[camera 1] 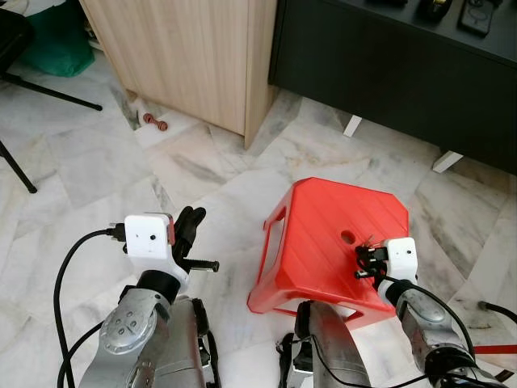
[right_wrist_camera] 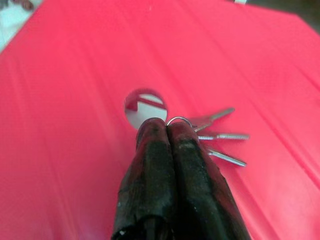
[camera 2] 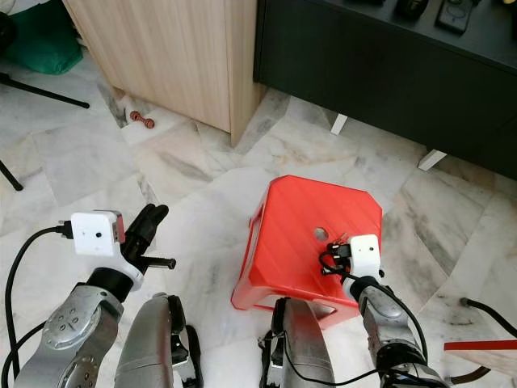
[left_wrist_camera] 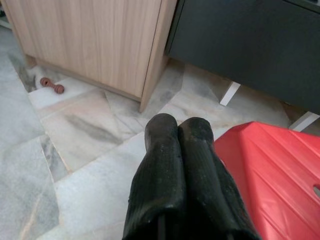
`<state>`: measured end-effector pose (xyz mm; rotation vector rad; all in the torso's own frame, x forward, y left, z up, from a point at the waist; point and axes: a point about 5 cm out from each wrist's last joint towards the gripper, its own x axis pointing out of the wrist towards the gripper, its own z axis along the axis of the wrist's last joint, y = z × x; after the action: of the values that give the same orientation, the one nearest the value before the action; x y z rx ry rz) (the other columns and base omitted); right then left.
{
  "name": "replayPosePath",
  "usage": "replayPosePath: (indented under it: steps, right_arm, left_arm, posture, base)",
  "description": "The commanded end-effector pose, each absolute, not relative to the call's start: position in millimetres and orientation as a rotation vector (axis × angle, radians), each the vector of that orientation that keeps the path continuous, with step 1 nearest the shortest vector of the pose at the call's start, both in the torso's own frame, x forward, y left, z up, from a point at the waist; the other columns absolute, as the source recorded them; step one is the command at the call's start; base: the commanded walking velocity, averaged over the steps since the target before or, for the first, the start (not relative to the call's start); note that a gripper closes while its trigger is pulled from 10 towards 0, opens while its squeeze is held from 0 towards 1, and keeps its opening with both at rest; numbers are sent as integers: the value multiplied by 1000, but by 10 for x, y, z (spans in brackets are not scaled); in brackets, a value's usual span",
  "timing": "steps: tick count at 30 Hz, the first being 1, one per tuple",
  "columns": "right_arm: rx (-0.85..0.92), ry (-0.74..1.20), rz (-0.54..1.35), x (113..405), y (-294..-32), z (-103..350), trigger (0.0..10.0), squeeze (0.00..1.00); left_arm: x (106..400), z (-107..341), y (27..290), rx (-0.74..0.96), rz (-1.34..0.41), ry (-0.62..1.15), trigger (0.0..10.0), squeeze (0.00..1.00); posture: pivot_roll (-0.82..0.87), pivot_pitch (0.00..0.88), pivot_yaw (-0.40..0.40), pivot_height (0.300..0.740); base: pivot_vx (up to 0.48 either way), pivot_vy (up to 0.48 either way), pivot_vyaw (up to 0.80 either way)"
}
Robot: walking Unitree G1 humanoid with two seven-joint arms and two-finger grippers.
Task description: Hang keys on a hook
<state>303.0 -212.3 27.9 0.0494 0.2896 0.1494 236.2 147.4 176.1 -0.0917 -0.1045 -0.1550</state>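
Observation:
A red plastic stool with a round hole in its seat stands on the marble floor. A bunch of silver keys lies fanned out on the seat beside the hole. My right gripper is low over the seat with its fingers pressed together on the key ring. From the head camera it sits at the stool's near right corner. My left gripper is shut and empty, held above the floor to the left of the stool, its black fingers together.
A light wooden cabinet and a dark low cabinet stand beyond the stool. A small reddish-brown dumbbell-shaped thing lies by the wooden cabinet. Black stand legs and a green bag are at far left.

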Motion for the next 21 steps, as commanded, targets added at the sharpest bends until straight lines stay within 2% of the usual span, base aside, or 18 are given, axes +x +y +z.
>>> replayPosePath:
  steps: [1, 12, 15, 17, 19, 21]
  right_arm:
    - [75, 302, 118, 2978, -2160, 220, 0, 0]
    - [110, 292, 40, 3071, -2069, 252, 0, 0]
    - [131, 290, 18, 3106, -2033, 268, 0, 0]
    - [154, 203, -6, 3219, -2084, 447, 0, 0]
    - [147, 31, -5, 3276, -2241, 814, 0, 0]
    - [147, 4, -7, 3260, -2250, 868, 0, 0]
  left_arm:
    - [2375, 1693, 1494, -91, -148, -86, 10000, 0]
    - [2517, 1687, 1533, -74, -149, -111, 10000, 0]
    - [2578, 1678, 1547, -69, -151, -118, 10000, 0]
    - [2654, 1642, 1568, -64, -152, -122, 10000, 0]
    - [2664, 1596, 1598, -56, -142, -116, 10000, 0]
    - [2673, 1577, 1613, -56, -138, -113, 10000, 0]
  posture:
    - [31, 302, -121, 621]
    - [26, 228, -103, 621]
    - [16, 185, -89, 621]
    - [12, 156, -80, 621]
    - [8, 124, -70, 621]
    - [8, 111, -66, 621]
  base:
    - [0, 0, 0]
    - [0, 0, 0]
    - [0, 0, 0]
    - [0, 0, 0]
    - [0, 0, 0]
    - [0, 0, 0]
